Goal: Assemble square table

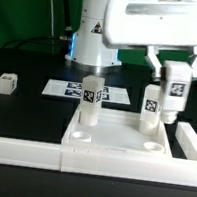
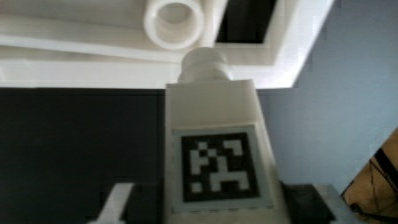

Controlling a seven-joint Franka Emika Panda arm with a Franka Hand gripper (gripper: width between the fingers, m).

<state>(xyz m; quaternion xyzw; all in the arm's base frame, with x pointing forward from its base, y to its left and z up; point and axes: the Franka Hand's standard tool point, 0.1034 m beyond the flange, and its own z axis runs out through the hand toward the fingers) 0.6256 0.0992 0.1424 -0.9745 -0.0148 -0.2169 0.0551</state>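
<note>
Claw [image 1: 160, 85] is shown clamped on a tagged leg [image 1: 154, 107], which is held upright at the square slab's [image 1: 116, 139] corner on the exterior view's right. Alignment of its tip with the socket [image 2: 173, 25] is judged to be the purpose.

No legible text or numbers; only black-white tags [image 2: 217, 165] on each leg [image 2: 214, 100], marker board [image 1: 58, 86].

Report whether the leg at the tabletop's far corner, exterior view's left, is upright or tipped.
Upright: the leg stands vertical on the tabletop, not leaning. Whether screwed in: cannot tell.
</note>
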